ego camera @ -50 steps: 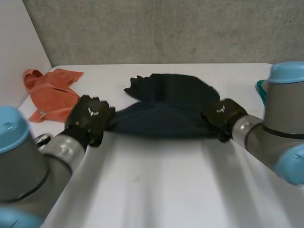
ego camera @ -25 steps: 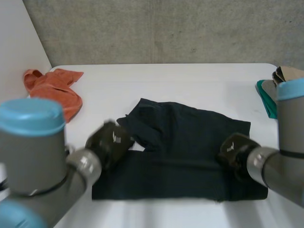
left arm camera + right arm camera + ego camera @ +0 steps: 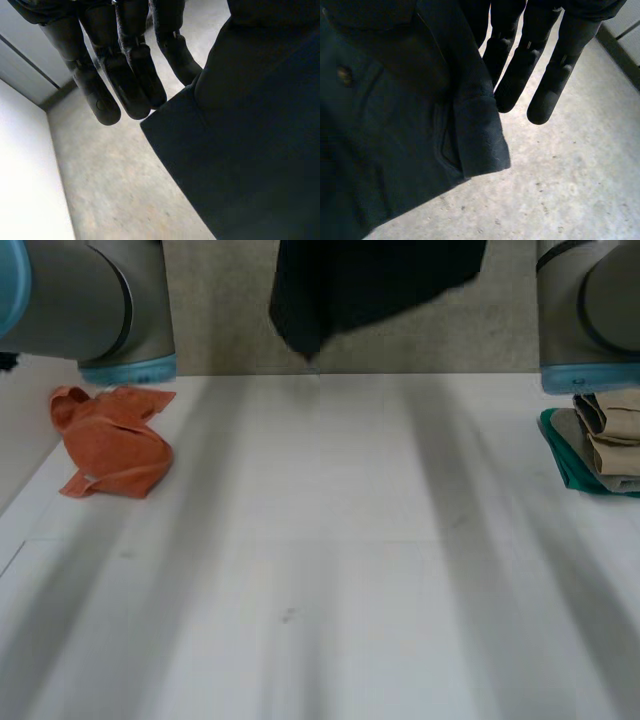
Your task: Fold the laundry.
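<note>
Soft, light and limp, the dark garment (image 3: 370,285) hangs high above the desk (image 3: 320,540), pinched at its top edge by the left hand (image 3: 130,75) at one end and the right hand (image 3: 517,75) at the other; the corners seem the surest hold.

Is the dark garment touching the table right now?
Apart. Head view: the dark garment hangs in the air, bare wall showing between its lowest edge and the table.
</note>
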